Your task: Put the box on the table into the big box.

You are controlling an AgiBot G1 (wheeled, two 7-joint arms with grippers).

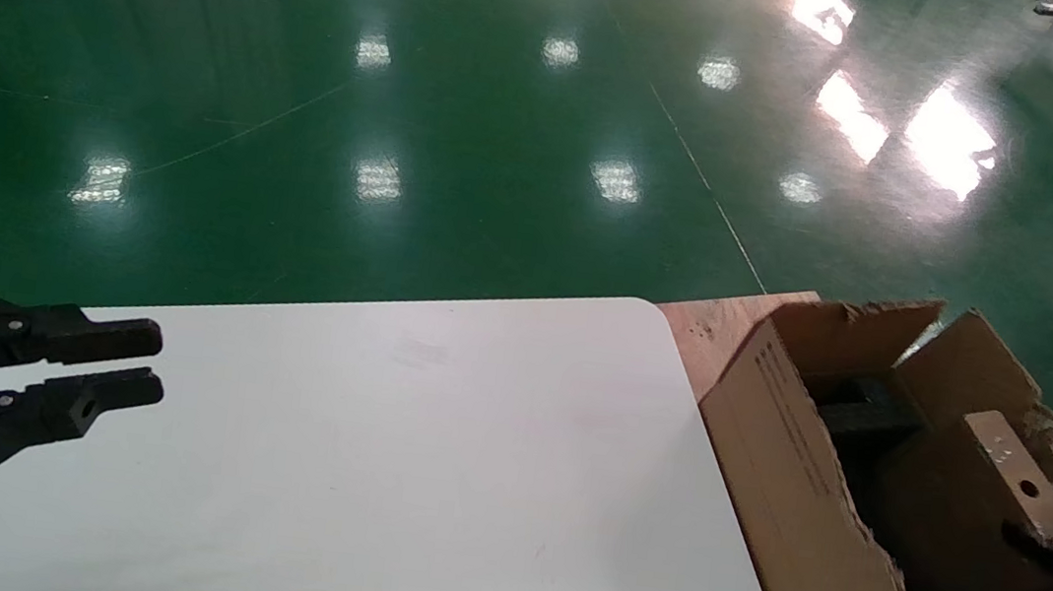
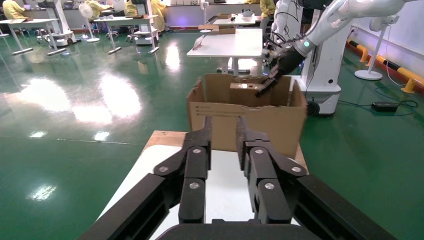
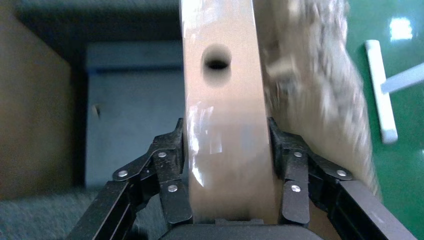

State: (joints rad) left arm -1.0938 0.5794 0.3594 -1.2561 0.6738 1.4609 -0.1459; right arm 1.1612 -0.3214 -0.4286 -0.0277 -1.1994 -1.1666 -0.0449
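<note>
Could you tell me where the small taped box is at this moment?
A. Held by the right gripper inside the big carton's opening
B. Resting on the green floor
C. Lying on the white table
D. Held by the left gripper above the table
A: the right gripper clamps the box within the big box, while the left gripper hovers over the table.

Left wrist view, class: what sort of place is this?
Probably a robot lab or factory workshop: glossy green floor, rows of white work tables, people in yellow coats, and another white machine base.
</note>
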